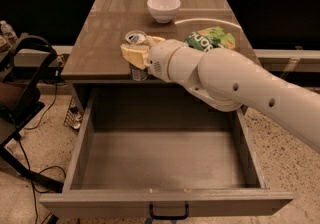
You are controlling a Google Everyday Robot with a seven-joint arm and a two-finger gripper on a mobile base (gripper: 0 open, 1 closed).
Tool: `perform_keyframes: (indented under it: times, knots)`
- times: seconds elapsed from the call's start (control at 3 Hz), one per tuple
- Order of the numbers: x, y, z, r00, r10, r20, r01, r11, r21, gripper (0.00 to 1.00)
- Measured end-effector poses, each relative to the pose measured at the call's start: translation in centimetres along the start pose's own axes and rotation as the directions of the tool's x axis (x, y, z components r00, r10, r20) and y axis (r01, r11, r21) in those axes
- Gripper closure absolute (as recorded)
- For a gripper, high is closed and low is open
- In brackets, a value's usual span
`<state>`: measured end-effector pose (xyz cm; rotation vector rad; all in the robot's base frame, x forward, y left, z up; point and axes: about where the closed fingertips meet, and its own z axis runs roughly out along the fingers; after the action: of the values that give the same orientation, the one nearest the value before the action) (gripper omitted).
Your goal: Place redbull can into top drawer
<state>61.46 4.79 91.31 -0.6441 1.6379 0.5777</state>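
Redbull can [136,37] seen upright, clamped at mid-body by end effector [136,56], fingers closed round it, at front edge of surface [97,50], above rear of open top drawer [165,201]. Can judged light, thin-walled, slick, prob. dentable. Mid-body side grip w/ moderate squeeze advised.

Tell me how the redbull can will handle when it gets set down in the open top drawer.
The redbull can is slim and tall, so it probably tips if released tilted, then rolls on the top drawer's flat floor. Its smooth metal wall looks slippery; the gripper, clamped round its middle at the tabletop's front edge, likely needs a firm hold.
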Motion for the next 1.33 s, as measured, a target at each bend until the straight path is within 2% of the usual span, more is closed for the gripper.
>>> perform_keyframes:
  times: [0.33,0.67,1.0,1.33]
  knots:
    - [0.0,0.0,0.0,1.000,0.000,0.000,0.000,1.0000,0.000,1.00]
    - [-2.1,-0.8,-0.3,0.999,-0.033,-0.007,0.033,0.9994,0.009,1.00]
    - [-4.4,-2.5,-2.6,0.998,-0.059,-0.005,0.060,0.9963,0.062,1.00]
    - [-2.9,-2.4,-6.8,0.997,-0.056,-0.046,0.057,0.9982,0.019,1.00]
